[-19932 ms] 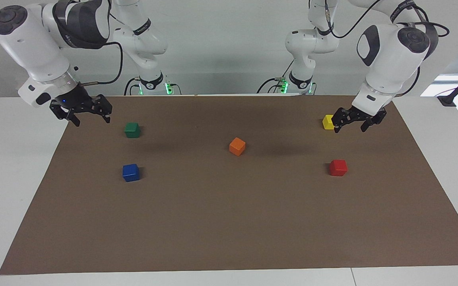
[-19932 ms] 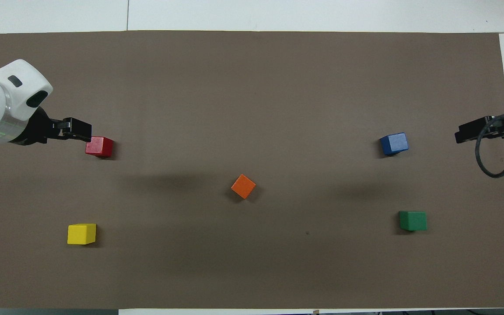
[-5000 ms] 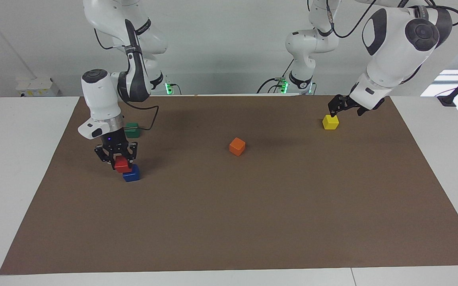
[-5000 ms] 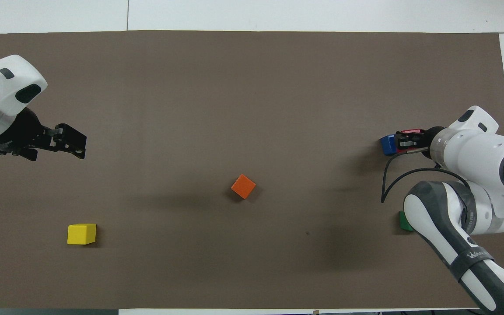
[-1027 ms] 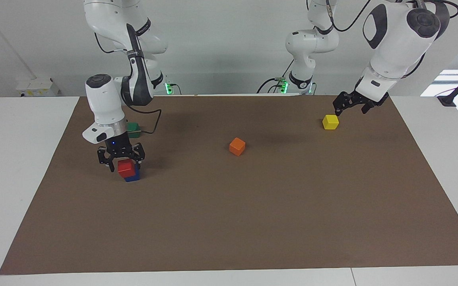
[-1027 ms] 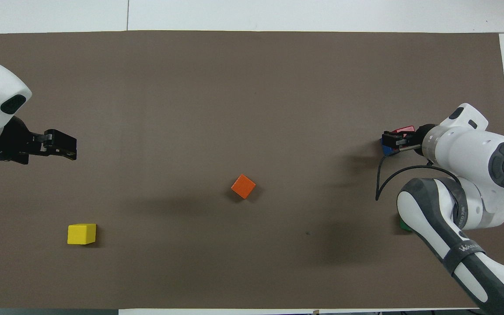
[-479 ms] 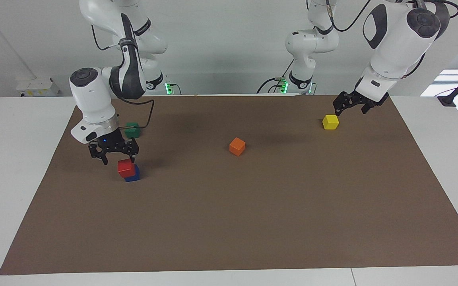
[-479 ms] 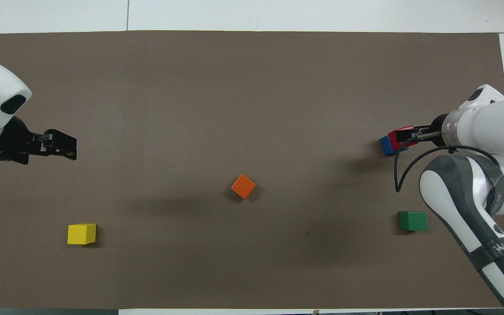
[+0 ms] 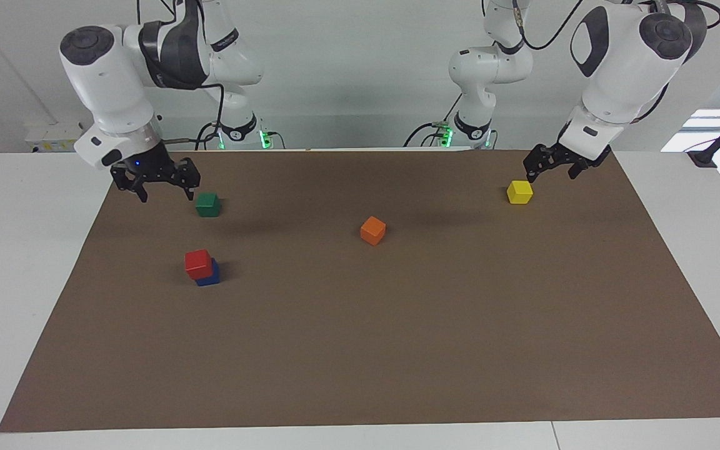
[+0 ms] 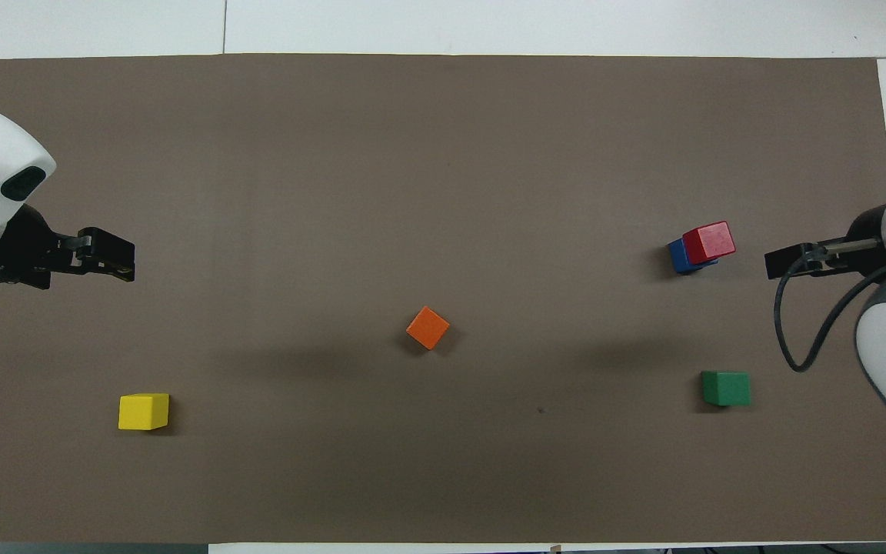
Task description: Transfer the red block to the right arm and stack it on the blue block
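You see a matt brown paper-like sheet (image 9: 397,350) on the smooth white table (image 9: 16,262); the red block (image 9: 198,263) looks painted, faintly satin; the right arm (image 9: 110,69) has glossy white plastic shells.

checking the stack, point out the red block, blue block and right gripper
red block (image 9: 198,263), facing view, on its front face
blue block (image 9: 209,279), facing view, on the corner showing beneath the red one
right gripper (image 9: 163,184), facing view, midway between its fingertips
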You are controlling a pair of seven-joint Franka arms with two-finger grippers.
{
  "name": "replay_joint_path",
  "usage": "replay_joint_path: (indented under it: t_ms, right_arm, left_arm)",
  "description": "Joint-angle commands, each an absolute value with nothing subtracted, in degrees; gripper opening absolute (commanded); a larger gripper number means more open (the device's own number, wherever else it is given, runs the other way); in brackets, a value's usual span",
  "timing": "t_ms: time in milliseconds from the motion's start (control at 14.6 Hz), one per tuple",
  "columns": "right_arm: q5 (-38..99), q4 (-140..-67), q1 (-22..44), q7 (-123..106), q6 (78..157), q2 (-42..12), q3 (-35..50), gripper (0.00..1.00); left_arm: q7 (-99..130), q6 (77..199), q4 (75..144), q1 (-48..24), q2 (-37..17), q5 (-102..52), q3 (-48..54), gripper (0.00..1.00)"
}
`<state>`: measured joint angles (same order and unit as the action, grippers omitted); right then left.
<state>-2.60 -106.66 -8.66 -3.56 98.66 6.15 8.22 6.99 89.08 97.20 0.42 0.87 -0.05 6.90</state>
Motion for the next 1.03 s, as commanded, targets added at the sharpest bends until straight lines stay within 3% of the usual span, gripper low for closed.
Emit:
replay_joint_path:
  t_ms: [0,274,959]
  right_arm:
    - [-2.11,-99.68,-9.84,-4.13,89.94,4.83,8.35,1.00]
    - [-2.20,-96.60,-12.47,-8.25,85.61,4.40,8.35,1.00]
    - [-1.94,-96.24,-12.74,-8.61,84.55,3.96,8.44,1.00]
  left_arm:
    - [7.56,90.26,98.70,0.44,1.93,0.09,6.68,1.00]
    - [7.56,90.26,98.70,0.44,1.93,0.09,6.68,1.00]
    - [7.56,90.26,98.70,0.44,1.93,0.09,6.68,1.00]
